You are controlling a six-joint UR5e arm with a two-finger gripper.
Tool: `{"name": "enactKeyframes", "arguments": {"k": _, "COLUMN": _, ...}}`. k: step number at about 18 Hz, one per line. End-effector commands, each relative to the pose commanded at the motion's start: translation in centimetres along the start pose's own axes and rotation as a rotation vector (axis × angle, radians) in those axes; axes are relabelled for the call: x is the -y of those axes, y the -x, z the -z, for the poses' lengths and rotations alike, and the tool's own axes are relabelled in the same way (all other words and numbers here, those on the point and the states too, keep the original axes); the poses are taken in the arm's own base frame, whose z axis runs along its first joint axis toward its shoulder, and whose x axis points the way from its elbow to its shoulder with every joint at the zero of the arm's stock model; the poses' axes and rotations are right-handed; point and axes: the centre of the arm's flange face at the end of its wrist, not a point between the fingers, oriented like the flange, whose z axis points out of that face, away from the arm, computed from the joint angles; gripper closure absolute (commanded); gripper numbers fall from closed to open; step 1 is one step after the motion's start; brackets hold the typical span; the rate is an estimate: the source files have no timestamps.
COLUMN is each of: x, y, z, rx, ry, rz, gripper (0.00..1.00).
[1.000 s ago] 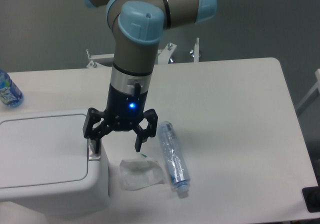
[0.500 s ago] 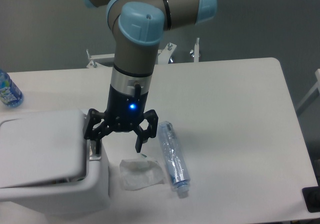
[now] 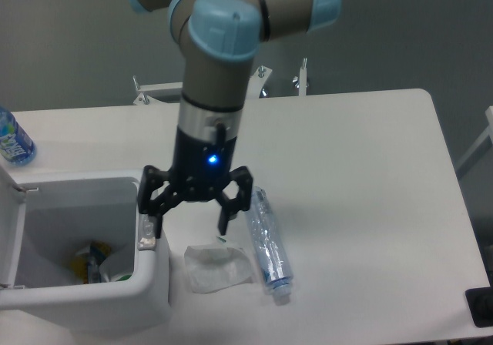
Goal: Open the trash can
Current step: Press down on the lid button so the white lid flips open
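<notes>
The white trash can (image 3: 150, 283) stands at the front left of the table with its lid (image 3: 9, 233) swung up to the left. The inside shows some rubbish (image 3: 94, 262). The grey push-button strip (image 3: 145, 233) sits on the can's right rim. My gripper (image 3: 189, 224) is open and empty. Its left finger (image 3: 156, 220) hangs just above the button strip and its right finger hangs over the table beside the can.
A crumpled clear wrapper (image 3: 216, 267) and a lying plastic bottle (image 3: 266, 243) are on the table right of the can. A blue-labelled bottle (image 3: 13, 139) stands at the far left edge.
The lid has sprung from shut, through slightly raised, to fully open. My gripper has shifted slightly right and up from the button strip.
</notes>
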Motion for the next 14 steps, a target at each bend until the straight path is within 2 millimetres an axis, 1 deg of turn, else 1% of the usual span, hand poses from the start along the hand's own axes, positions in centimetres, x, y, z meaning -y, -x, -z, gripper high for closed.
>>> {"name": "enactKeyframes", "arguments": {"k": 1, "x": 0.4, "y": 0.5, "z": 1.4, "rx": 0.010, "ry": -0.023, "rz": 0.005, "gripper": 0.00}}
{"name": "enactKeyframes", "arguments": {"k": 2, "x": 0.7, "y": 1.7, "z": 2.1, "rx": 0.022, "ry": -0.036, "rz": 0.018, "gripper": 0.00}}
{"name": "enactKeyframes", "arguments": {"k": 3, "x": 1.0, "y": 3.0, "z": 2.6, "rx": 0.038, "ry": -0.049, "rz": 0.031, "gripper": 0.00}}
{"name": "enactKeyframes", "arguments": {"k": 4, "x": 1.0, "y": 3.4, "z": 3.0, "rx": 0.061, "ry": -0.053, "rz": 0.032, "gripper": 0.00}}
{"name": "enactKeyframes", "arguments": {"k": 6, "x": 0.9, "y": 5.1, "z": 3.5, "rx": 0.176, "ry": -0.048, "rz": 0.020, "gripper": 0.00}}
{"name": "enactKeyframes", "arguments": {"k": 9, "x": -0.4, "y": 7.2, "z": 2.5, "rx": 0.330, "ry": 0.045, "rz": -0.159, "gripper": 0.00}}
{"name": "enactKeyframes", "arguments": {"k": 11, "x": -1.4, "y": 8.2, "z": 1.8, "rx": 0.356, "ry": 0.138, "rz": -0.317, "gripper": 0.00}}
{"name": "enactKeyframes", "arguments": {"k": 13, "x": -2.5, "y": 9.9, "z": 1.2, "rx": 0.352, "ry": 0.251, "rz": -0.454, "gripper": 0.00}}
{"name": "enactKeyframes", "arguments": {"k": 14, "x": -2.7, "y": 10.6, "z": 1.3, "rx": 0.354, "ry": 0.281, "rz": -0.499, "gripper": 0.00}}
